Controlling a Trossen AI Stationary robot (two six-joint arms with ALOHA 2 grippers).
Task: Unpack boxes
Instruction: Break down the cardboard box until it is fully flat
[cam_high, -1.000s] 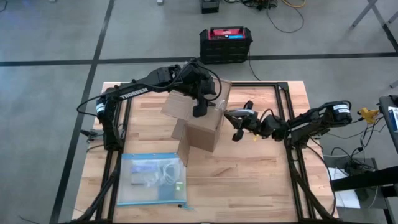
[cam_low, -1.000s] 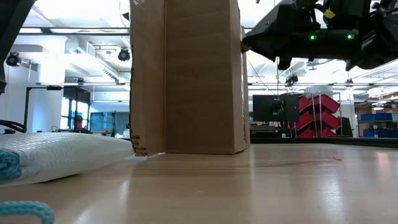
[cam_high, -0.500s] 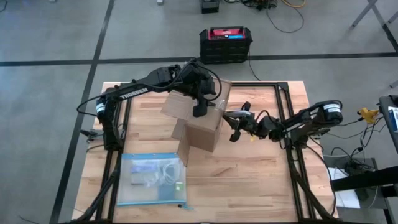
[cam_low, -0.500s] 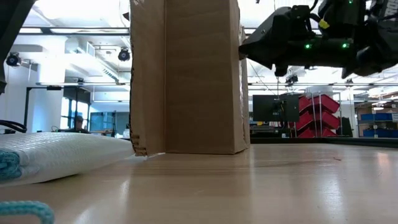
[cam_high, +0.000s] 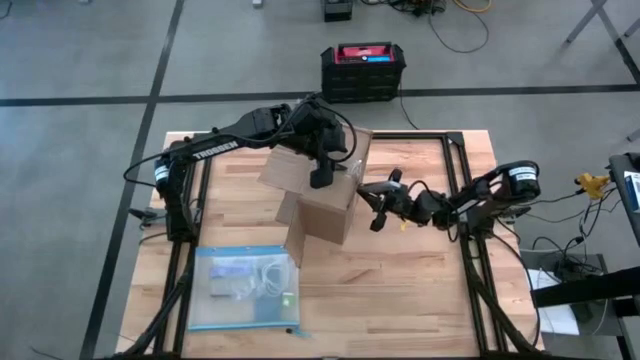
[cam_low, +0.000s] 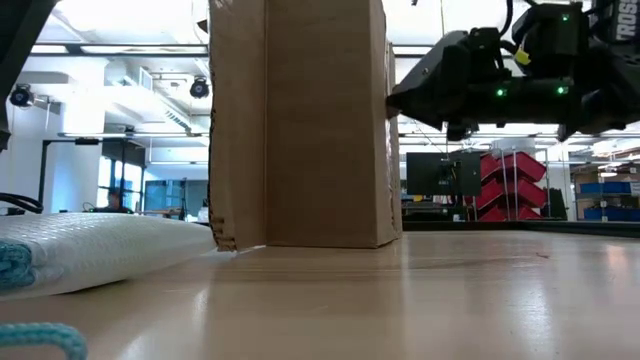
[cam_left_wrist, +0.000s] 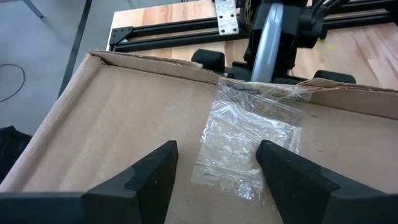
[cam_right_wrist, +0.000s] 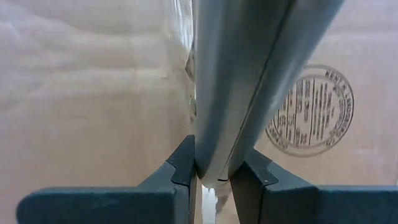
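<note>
Our right gripper (cam_right_wrist: 211, 177) has its jaws clenched on a grey-handled tool (cam_right_wrist: 249, 81) at the edge of the cardboard box (cam_high: 322, 205), just at the box's 3 o'clock side in the high view. Our left gripper (cam_left_wrist: 214, 174) hangs over the box's closed top with jaws released, clear packing tape stuck on the cardboard between them. The box stands near the middle of the surface (cam_high: 400, 290); a blue-edged bag (cam_high: 245, 287) lies at its 7 o'clock.
</note>
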